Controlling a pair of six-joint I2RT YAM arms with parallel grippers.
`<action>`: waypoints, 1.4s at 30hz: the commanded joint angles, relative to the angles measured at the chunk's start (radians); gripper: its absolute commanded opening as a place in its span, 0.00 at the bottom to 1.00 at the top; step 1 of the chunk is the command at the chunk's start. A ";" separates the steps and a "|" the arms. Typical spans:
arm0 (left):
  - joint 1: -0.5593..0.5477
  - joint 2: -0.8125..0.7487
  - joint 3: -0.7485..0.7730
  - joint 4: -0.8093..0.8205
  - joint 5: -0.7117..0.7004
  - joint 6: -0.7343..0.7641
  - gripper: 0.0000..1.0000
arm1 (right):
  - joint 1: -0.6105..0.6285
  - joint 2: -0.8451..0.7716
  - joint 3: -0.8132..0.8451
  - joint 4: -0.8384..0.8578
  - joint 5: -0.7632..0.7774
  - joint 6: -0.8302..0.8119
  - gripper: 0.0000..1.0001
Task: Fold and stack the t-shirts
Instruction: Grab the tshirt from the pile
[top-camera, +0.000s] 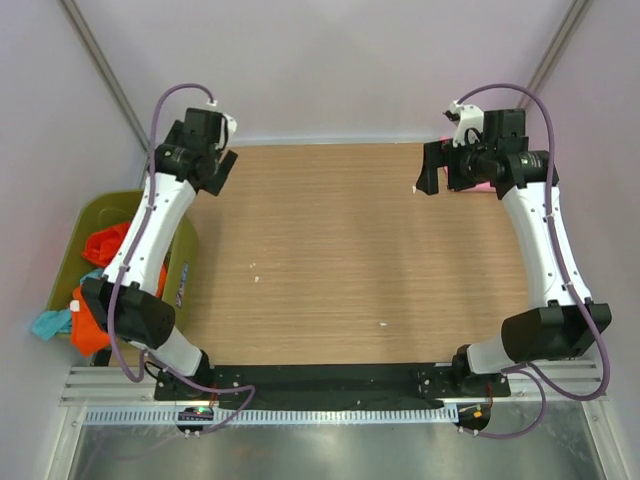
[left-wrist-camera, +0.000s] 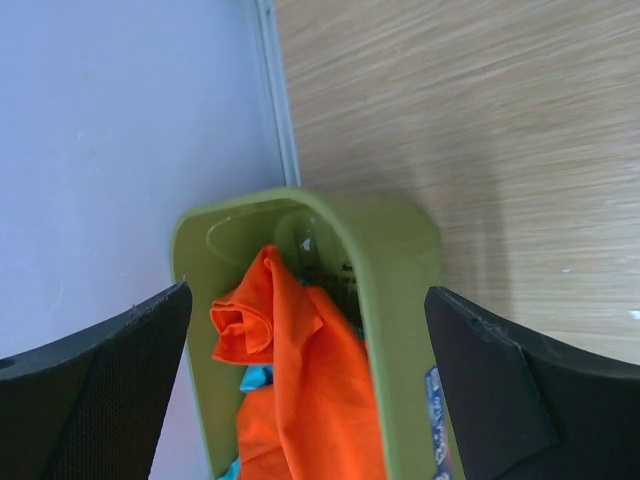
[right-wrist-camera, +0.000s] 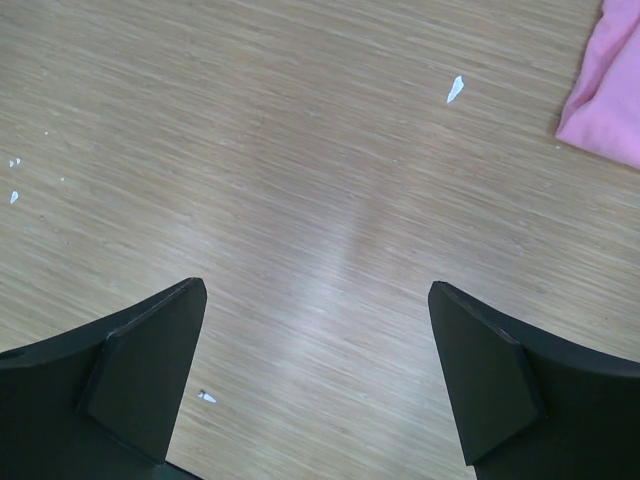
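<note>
Both arms are stretching toward the far edge, jaws spread wide: the left gripper (left-wrist-camera: 308, 300) facing the orange t-shirt (left-wrist-camera: 300, 390), the right gripper (right-wrist-camera: 318, 295) above the table (right-wrist-camera: 300, 140).

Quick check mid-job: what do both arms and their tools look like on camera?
Left arm and right arm match: white shells on the long links, bulky black joint housings. A mauve cable loops along each, ending in a white connector near the wrist. Left tool and right tool are black, each with two broad, flat, wedge-shaped fingers.
</note>
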 joint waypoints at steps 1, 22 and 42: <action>0.110 -0.080 -0.080 0.094 0.014 0.027 0.99 | -0.002 0.016 0.033 -0.011 -0.044 -0.024 1.00; 0.598 -0.171 -0.461 0.086 0.113 -0.109 0.84 | -0.002 0.125 0.082 -0.032 -0.071 -0.040 1.00; 0.785 0.056 -0.380 0.018 0.490 -0.163 0.00 | -0.004 0.119 0.069 -0.050 -0.007 -0.073 1.00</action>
